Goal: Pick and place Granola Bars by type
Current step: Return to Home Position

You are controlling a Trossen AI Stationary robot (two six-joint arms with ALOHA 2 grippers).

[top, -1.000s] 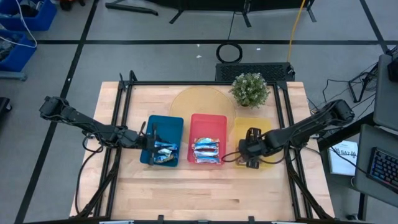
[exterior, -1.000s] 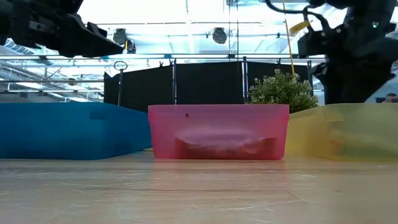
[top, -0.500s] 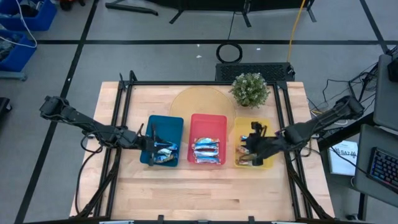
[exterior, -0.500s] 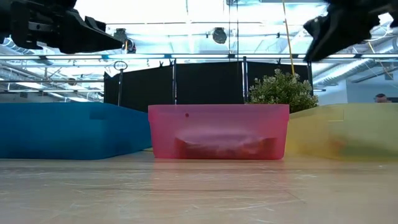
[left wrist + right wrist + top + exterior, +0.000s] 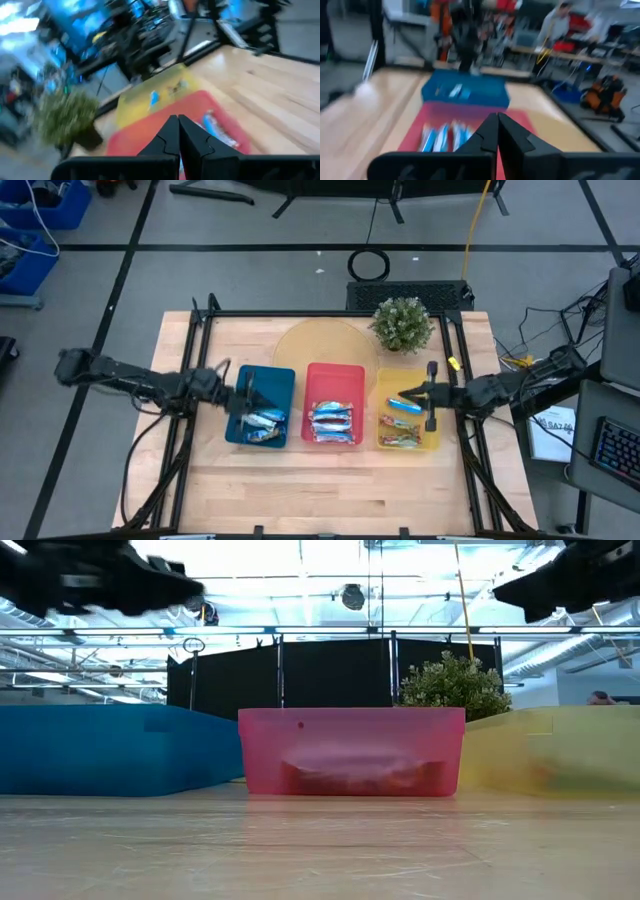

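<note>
Three trays stand in a row on the table: blue [image 5: 281, 379], red [image 5: 335, 374] and yellow [image 5: 399, 381]. Silvery-blue Granola Bars [image 5: 263, 423] lie in the blue tray. More bars [image 5: 332, 421] lie in the red tray. The yellow tray holds one blue bar [image 5: 403, 406] and orange-red bars [image 5: 399, 432]. My left gripper [image 5: 255, 396] hovers shut over the blue tray and holds nothing. My right gripper [image 5: 407, 396] hovers shut over the yellow tray, its fingers [image 5: 488, 133] pressed together and holding nothing.
A small potted plant [image 5: 402, 323] stands behind the yellow tray. A pale round mat [image 5: 318, 342] lies behind the red tray. Bare wood runs from the trays to the table's near edge [image 5: 320, 520]. Black frame rails [image 5: 195, 380] run along both sides.
My right gripper has risen out of the yellow tray and drawn back toward the table's right edge; a blue bar now shows in that tray. My left gripper has lifted a little above the blue tray.
</note>
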